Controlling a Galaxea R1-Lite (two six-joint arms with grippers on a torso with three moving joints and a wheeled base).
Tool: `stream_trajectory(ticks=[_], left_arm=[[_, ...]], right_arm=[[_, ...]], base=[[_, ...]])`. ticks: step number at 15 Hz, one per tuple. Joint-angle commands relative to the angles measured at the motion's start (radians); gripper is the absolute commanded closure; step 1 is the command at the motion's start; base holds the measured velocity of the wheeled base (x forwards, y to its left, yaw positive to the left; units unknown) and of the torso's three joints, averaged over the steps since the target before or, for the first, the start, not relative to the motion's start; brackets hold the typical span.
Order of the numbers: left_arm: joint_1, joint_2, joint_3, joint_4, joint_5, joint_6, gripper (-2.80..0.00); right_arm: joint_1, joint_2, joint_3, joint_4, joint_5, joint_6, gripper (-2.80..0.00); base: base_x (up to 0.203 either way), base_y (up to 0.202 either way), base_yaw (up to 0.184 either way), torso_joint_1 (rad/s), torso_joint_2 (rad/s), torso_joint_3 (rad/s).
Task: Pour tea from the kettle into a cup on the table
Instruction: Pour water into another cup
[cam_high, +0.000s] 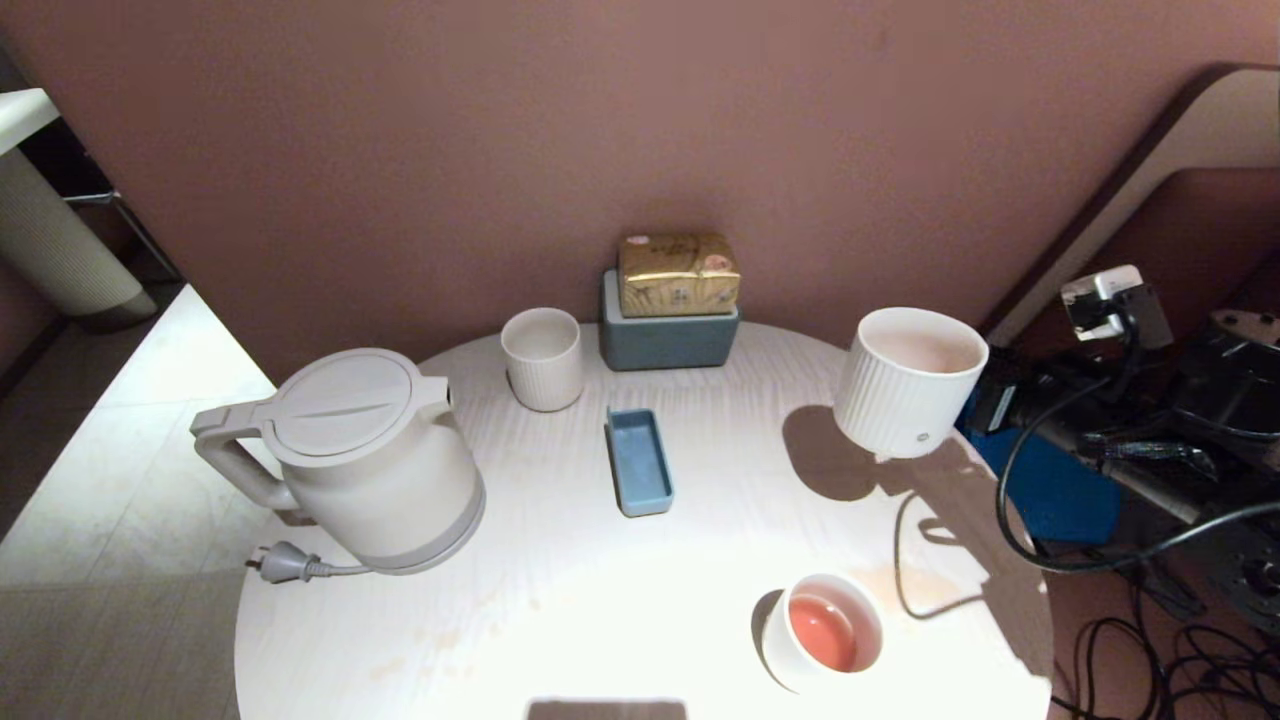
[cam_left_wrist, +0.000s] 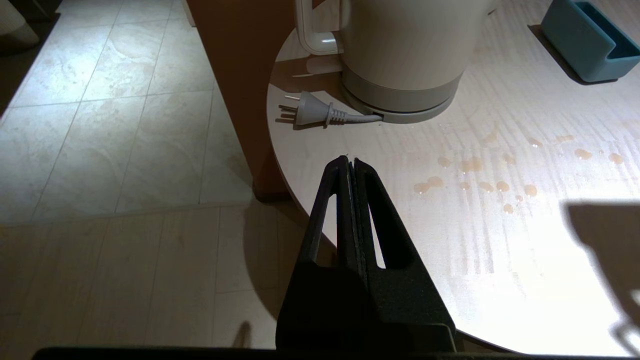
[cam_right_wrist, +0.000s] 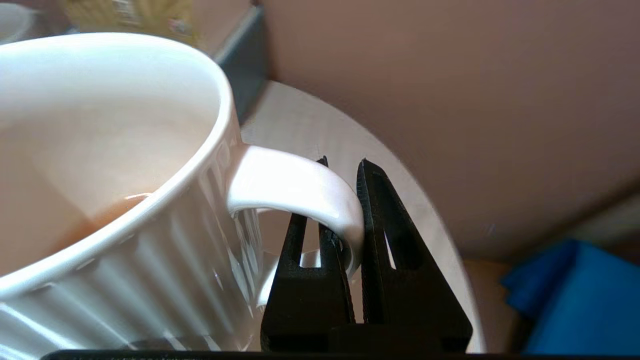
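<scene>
I am pinching the cup (cam_high: 908, 382) by its handle in my right gripper (cam_right_wrist: 350, 200), tilted above the table's (cam_high: 560, 560) far right; the kettle (cam_high: 365, 460) is standing far left, nearer my closed left gripper (cam_left_wrist: 350, 162).

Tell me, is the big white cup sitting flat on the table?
No, the cup hangs tilted above the table, its handle pinched by the right gripper, its shadow beneath.

no readable text, labels or numbers

Right tool (cam_right_wrist: 342, 165) clamped on cup (cam_right_wrist: 150, 200) handle
</scene>
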Motion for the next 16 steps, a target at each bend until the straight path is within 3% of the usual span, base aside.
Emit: stream_trajectory(ticks=[1,10,16], left_arm=[[0.000,0.000,0.000,0.000,0.000,0.000,0.00],[0.000,0.000,0.000,0.000,0.000,0.000,0.00],[0.000,0.000,0.000,0.000,0.000,0.000,0.00]], right_arm=[[-0.019,-0.080,0.063,-0.004,0.000,-0.002,0.00],[-0.031,-0.239,0.392,-0.012,0.008,0.003,0.00],[-0.032,-0.334,0.439,-0.013,0.002,-0.015,0.00]], base=[[0.000,0.000,0.000,0.000,0.00,0.000],[0.000,0.000,0.000,0.000,0.00,0.000],[0.000,0.000,0.000,0.000,0.00,0.000]])
